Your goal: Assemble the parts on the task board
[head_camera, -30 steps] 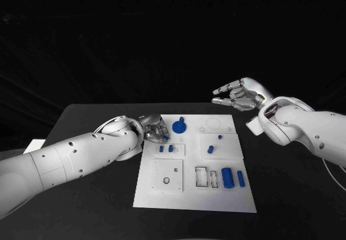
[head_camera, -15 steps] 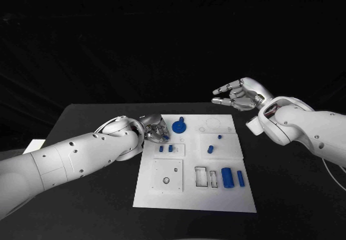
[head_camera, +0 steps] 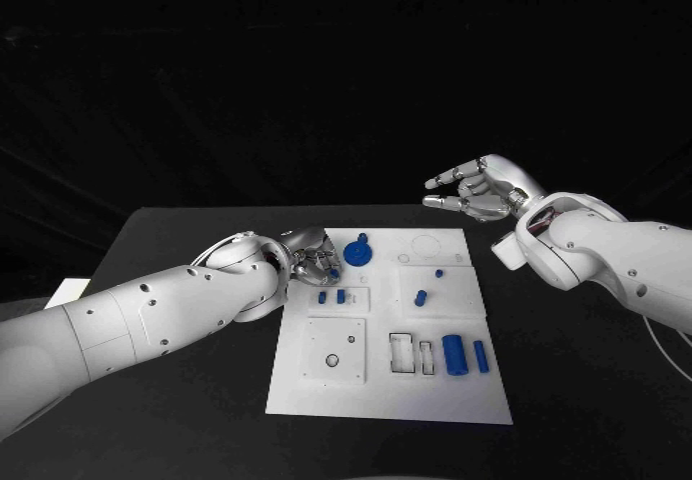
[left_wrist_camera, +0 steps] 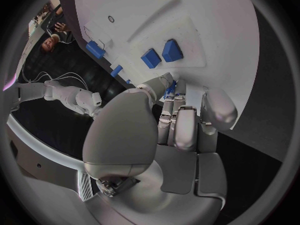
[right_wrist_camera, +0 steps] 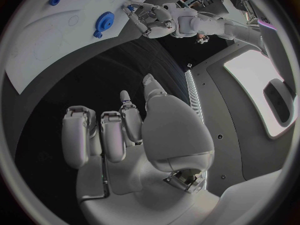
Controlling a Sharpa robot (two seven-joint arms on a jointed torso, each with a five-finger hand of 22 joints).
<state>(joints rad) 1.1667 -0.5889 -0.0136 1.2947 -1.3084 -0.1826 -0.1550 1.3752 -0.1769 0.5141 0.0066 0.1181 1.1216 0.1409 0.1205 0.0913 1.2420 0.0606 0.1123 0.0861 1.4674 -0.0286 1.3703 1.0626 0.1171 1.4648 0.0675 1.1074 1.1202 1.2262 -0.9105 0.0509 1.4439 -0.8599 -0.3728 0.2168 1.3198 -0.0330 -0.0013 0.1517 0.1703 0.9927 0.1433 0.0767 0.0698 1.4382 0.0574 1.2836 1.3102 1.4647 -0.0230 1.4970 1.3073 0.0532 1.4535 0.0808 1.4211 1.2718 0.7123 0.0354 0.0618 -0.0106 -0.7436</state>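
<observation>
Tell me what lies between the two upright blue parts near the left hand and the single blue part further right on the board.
Bare white task board lies between the paired parts and the single part, in the head view.

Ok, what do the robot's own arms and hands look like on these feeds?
Both arms are glossy white shells with small dark screw holes. The left hand and right hand are silver metal with segmented fingers and rounded pale pads. A dark reddish opening shows at the right wrist, and a thin white cable trails beneath that arm.
</observation>
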